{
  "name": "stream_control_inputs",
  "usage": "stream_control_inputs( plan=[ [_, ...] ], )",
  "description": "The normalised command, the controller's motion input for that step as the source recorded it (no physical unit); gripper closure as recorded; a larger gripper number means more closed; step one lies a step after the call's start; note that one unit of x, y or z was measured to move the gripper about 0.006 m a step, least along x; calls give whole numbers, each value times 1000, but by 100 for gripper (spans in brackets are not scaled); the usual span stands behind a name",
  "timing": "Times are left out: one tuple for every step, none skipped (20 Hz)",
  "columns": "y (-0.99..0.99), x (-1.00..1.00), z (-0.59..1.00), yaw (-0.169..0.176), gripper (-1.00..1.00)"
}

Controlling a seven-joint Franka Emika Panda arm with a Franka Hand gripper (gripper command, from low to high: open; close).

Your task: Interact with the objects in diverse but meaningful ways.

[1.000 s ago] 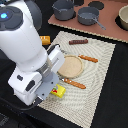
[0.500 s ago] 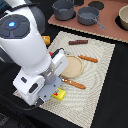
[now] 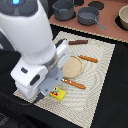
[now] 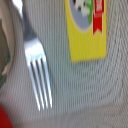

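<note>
From my station the arm [image 3: 30, 47] fills the exterior view's left and hangs low over the near left corner of the striped placemat [image 3: 100, 62]. I judge the task barely begun: the yellow bar has only been shifted slightly, and every item lies flat.

The grey long-handled pot [image 3: 89, 16] sits far off the mat on the brown counter [image 3: 112, 30], well apart from the arm, with another dark pot [image 3: 64, 9] beside it. A round tan plate [image 3: 74, 65] rests mid-mat. The yellow labelled bar [image 3: 57, 93] lies just beside the arm's lower end; the wrist view shows it [image 4: 87, 30] flat on the weave, next to a metal fork [image 4: 37, 65]. A red patch at that picture's corner may be the tomato; I can't be sure. An orange stick [image 3: 88, 59] and a thin brown stick [image 3: 78, 42] lie beyond the plate, the fork's orange handle in front of it.

The gripper's fingers are hidden in both views, so I cannot tell its opening or whether it has anything. The fork close by the bar is what I'd judge could crowd a grasp.
</note>
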Motion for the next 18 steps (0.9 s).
stream_control_inputs(
  plan=[
    [623,-723,326,31,-100],
    [620,-766,280,30,-100],
    [617,-789,237,28,-100],
    [620,-794,200,25,-100],
    [617,-800,189,24,-100],
    [629,-794,180,21,-100],
    [634,-794,174,21,-100],
    [609,-814,131,28,-100],
    [591,-831,71,32,-100],
    [574,-869,20,30,-100],
    [569,-886,14,29,-100],
    [574,-889,3,27,-100],
    [571,-897,14,26,-100],
    [566,-900,20,29,-100],
    [557,-894,11,33,-100],
    [543,-906,0,35,-100],
    [526,-920,0,36,-100],
    [520,-920,0,38,-100]
  ],
)
